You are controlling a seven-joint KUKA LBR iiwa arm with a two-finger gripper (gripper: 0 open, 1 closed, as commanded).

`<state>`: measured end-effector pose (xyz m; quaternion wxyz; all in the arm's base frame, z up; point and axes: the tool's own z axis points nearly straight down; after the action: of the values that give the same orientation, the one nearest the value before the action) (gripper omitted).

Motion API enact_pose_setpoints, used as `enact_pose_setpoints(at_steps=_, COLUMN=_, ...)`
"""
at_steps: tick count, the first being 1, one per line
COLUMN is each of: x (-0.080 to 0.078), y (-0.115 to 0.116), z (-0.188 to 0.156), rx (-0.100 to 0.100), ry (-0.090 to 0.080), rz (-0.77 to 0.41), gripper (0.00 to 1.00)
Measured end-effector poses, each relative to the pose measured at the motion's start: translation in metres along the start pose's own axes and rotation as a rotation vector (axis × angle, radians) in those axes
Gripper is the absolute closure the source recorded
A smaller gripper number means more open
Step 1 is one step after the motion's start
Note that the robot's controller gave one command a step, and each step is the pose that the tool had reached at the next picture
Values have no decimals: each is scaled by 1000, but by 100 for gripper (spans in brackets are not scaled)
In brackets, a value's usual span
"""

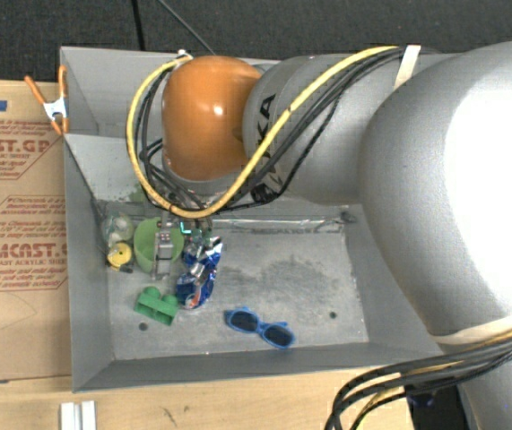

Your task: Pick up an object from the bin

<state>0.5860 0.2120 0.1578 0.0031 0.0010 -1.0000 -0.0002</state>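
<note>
My gripper hangs low over the bin's left part, just under the orange wrist cover. A light green round thing lies right beside it on the left. A crumpled blue and white packet lies just below it, touching or nearly touching it. A small green block rests on the floor a little nearer the front.
A yellow cap-like piece and a clear little thing lie against the left wall. Blue toy sunglasses lie near the front wall. The thick arm covers the bin's right and back.
</note>
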Motion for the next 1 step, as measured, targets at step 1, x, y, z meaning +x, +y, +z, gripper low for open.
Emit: enact_pose_setpoints(at_steps=1, x=18, y=-36, z=80, rx=0, ry=-2, rz=127, gripper=0)
